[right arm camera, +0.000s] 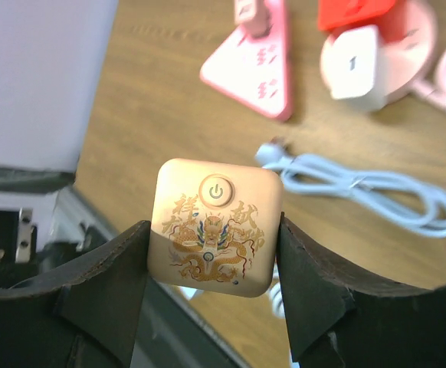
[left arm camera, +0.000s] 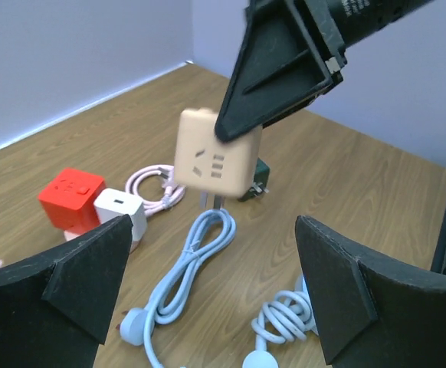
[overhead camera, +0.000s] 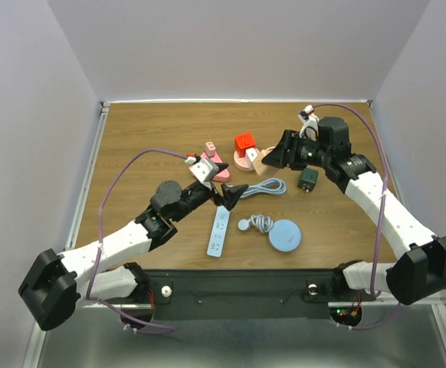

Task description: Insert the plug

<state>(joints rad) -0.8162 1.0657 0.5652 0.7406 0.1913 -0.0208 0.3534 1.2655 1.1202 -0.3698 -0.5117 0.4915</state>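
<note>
Gripped in the right jaws, lifted off the table [overhead camera: 131,138]: beige cube adapter [right arm camera: 215,230], printed with a gold dragon, Chinese characters and a power symbol. Left jaws gaping, empty, near coiled blue cable [left arm camera: 200,261].

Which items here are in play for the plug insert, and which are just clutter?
Job: beige cube plug, held in right gripper; left gripper, open.
Lying about: blue cable, red cube, pink strip, green adapter, round blue disc.
</note>
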